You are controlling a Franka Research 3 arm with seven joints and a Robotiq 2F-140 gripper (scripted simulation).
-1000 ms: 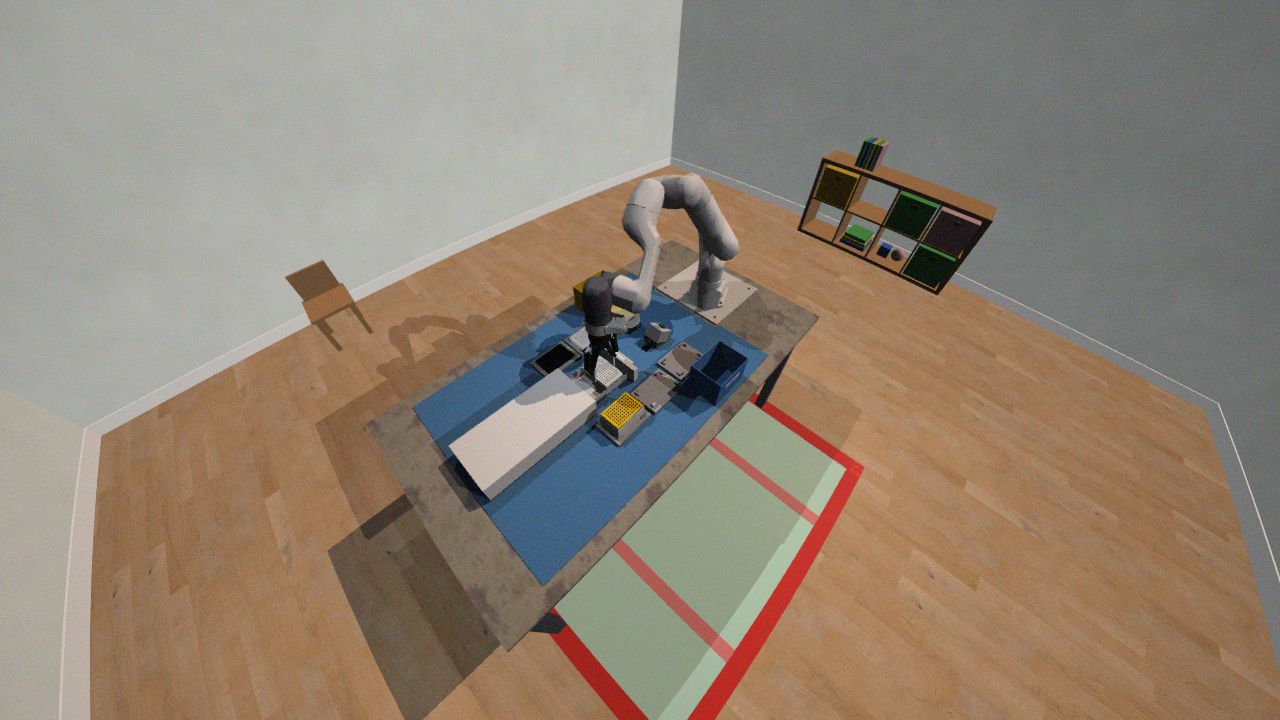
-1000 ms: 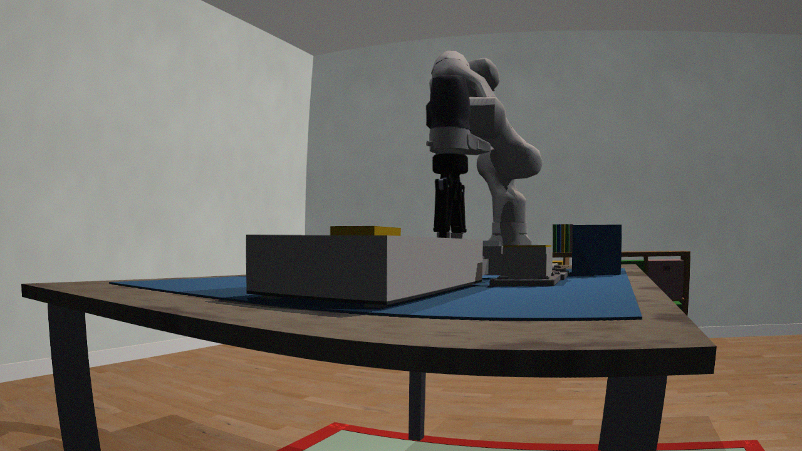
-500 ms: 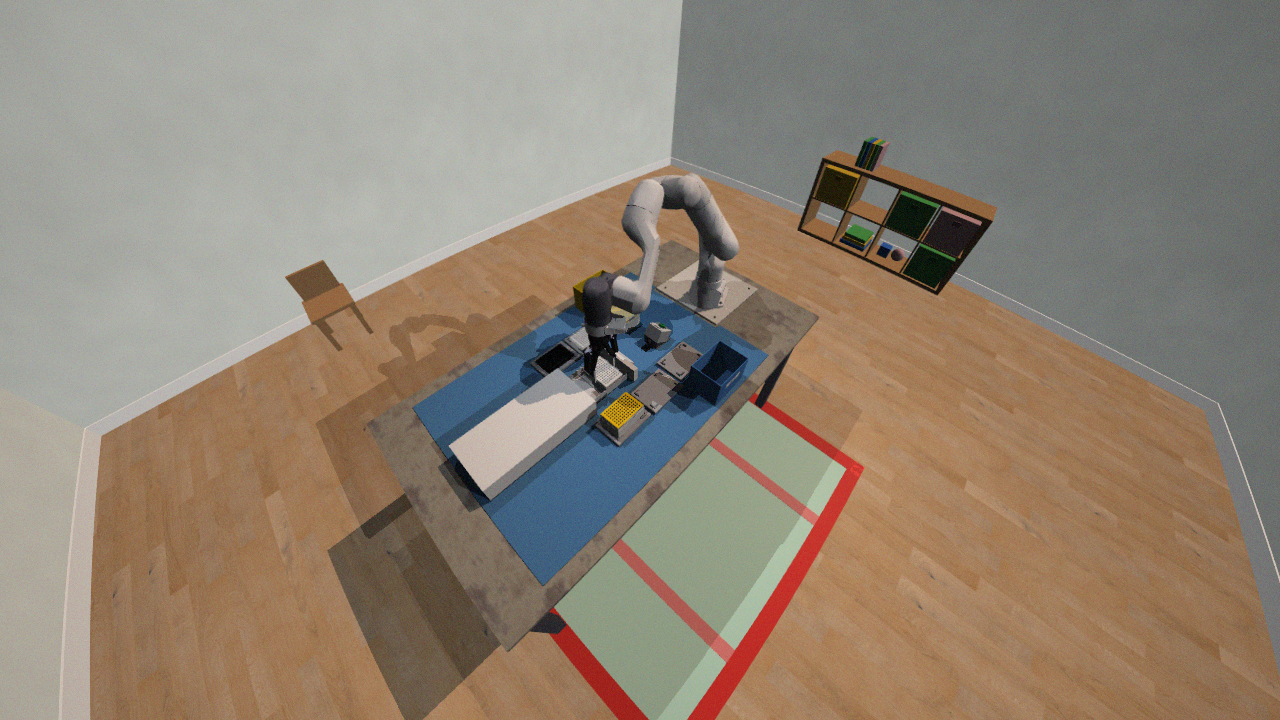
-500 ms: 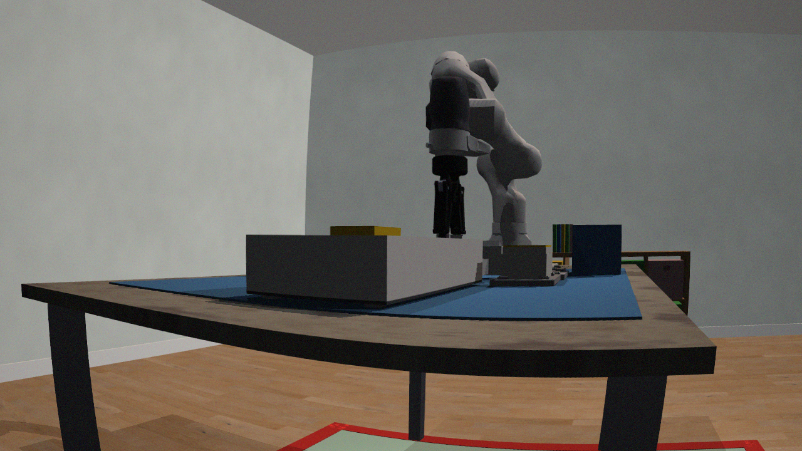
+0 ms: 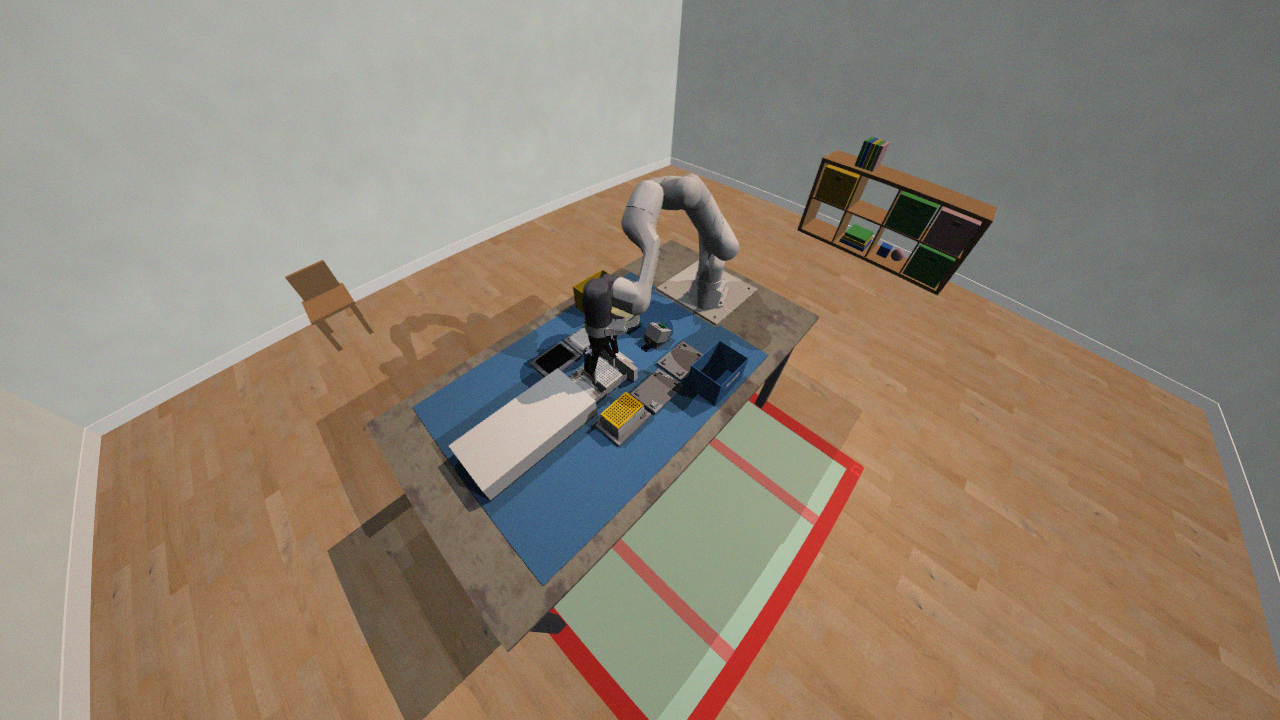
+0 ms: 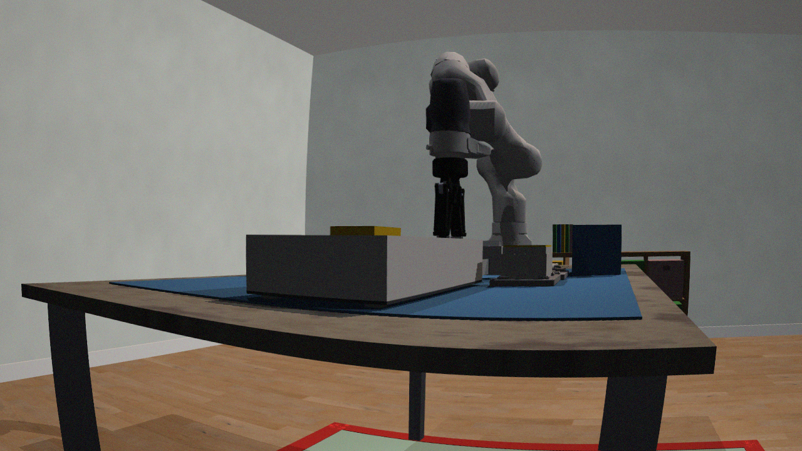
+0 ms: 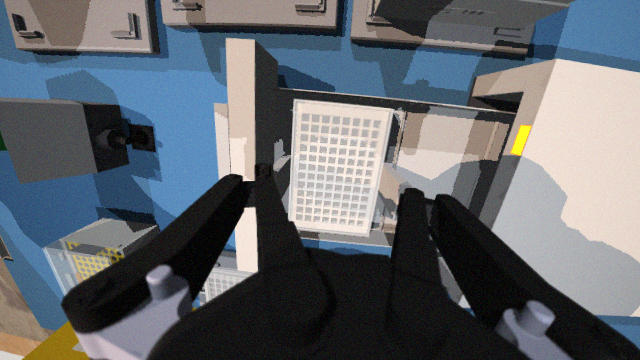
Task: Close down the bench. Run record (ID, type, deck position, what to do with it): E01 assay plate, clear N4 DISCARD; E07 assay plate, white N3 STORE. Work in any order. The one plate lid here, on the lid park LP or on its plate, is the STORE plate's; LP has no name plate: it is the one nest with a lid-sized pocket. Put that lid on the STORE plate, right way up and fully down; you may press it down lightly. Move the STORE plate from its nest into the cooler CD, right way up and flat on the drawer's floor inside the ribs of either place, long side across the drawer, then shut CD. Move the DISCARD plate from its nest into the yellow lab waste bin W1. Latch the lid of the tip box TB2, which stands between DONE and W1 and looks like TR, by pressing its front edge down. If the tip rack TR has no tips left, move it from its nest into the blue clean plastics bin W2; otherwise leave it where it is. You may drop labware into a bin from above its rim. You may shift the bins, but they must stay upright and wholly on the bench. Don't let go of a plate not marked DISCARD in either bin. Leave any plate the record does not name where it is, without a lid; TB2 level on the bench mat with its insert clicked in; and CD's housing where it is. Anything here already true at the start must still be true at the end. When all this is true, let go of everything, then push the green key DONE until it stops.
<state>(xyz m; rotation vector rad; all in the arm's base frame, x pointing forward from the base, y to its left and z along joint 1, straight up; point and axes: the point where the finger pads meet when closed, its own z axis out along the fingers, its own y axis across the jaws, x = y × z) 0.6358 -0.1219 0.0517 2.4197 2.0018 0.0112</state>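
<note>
The gripper [image 7: 337, 186] points straight down over the cooler's pulled-out drawer [image 7: 260, 125], and its fingers are pinched on the white plate [image 7: 341, 165], one on each long side, w/ the plate's near end in view clear of the claw body. The plate sits level btwn the tips, grid face up, long side running across the drawer, over the place next to the drawer's front panel [image 7: 240, 95]. The other place, twd the cooler housing [image 7: 585, 150], shows bare floor. Whether the plate is touching the drawer floor can't be told. From the top view, the gripper [image 5: 597, 362] and plate [image 5: 610, 376] are just off the end of the long white housing [image 5: 523, 429], w/ the yellow-topped tip rack [image 5: 622, 411] just beside and the blue bin [image 5: 718, 369] further along the blue mat [image 5: 572, 501]. In the exterior view the fingertips [image 6: 448, 230] reach abt level w/ the housing's top [image 6: 358, 263], and the plate is hidden behind it.
</note>
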